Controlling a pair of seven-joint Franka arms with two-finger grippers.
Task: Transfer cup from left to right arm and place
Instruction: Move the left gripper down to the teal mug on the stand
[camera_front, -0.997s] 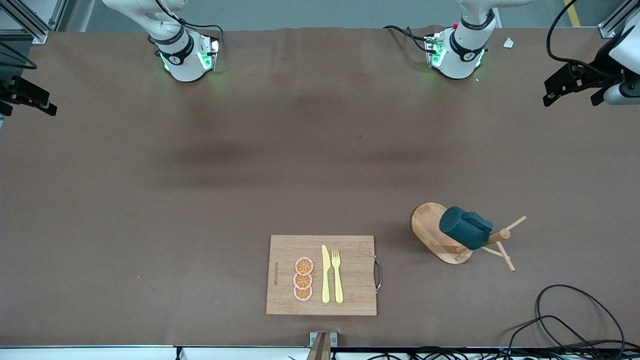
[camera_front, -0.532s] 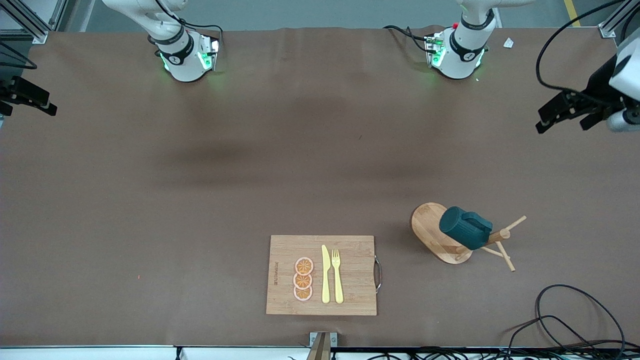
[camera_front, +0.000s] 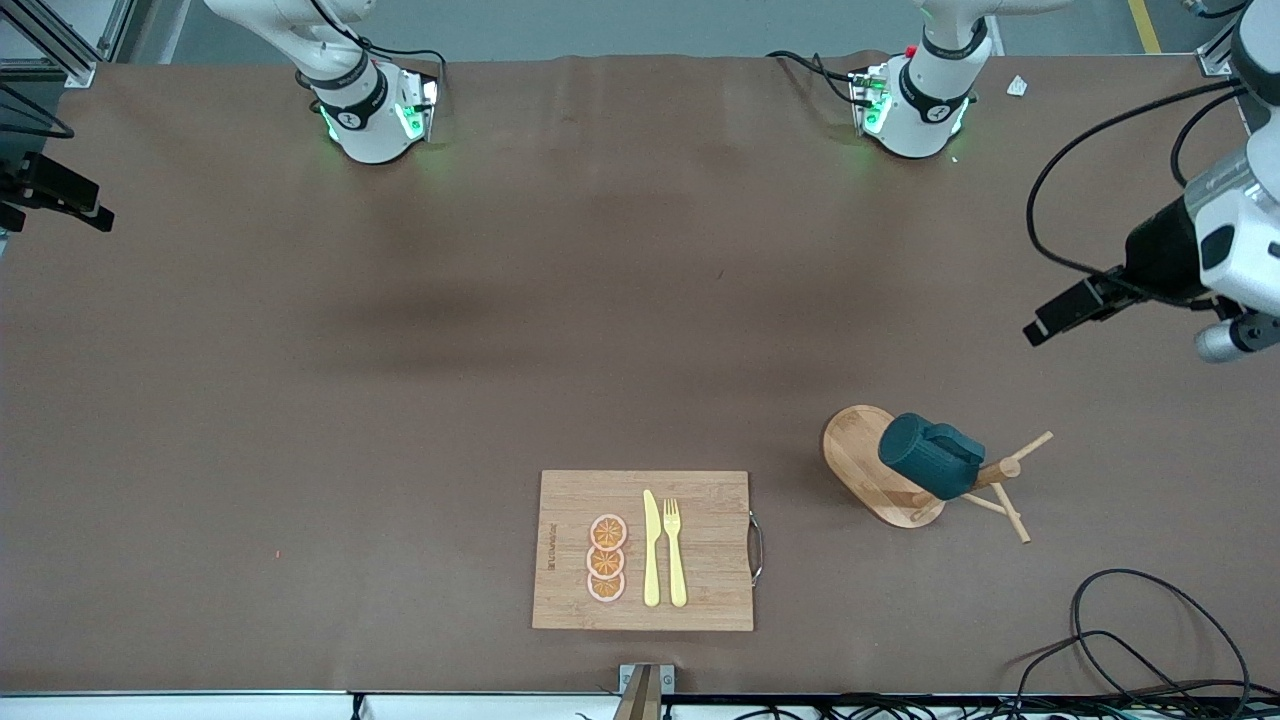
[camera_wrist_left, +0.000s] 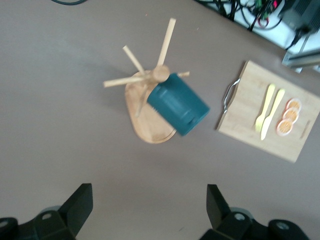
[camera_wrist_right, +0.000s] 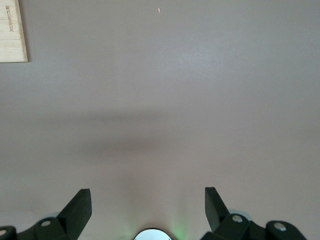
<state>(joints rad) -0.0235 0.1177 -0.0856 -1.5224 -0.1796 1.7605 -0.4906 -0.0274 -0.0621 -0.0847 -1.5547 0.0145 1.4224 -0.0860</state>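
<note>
The dark teal ribbed cup (camera_front: 925, 455) hangs tilted on a peg of the wooden peg rack (camera_front: 860, 452), toward the left arm's end of the table. In the left wrist view the cup (camera_wrist_left: 177, 104) and the rack (camera_wrist_left: 145, 126) lie ahead of the jaws. My left gripper (camera_front: 1042, 326) is open and empty, in the air over bare table beside the rack; its jaws (camera_wrist_left: 148, 200) stand wide apart. My right gripper (camera_front: 55, 212) waits open and empty over the right arm's end of the table, and its wrist view (camera_wrist_right: 147, 200) shows mostly bare table and a corner of the cutting board.
A wooden cutting board (camera_front: 700, 520) with a yellow knife (camera_front: 651, 548), a yellow fork (camera_front: 674, 552) and three orange slices (camera_front: 607, 558) lies near the front edge. Black cables (camera_front: 1130, 640) loop at the front corner by the left arm's end. Brown mat covers the table.
My left gripper has swung down and in from the table's edge toward the rack with the cup. The cup, the rack and my right arm have not moved.
</note>
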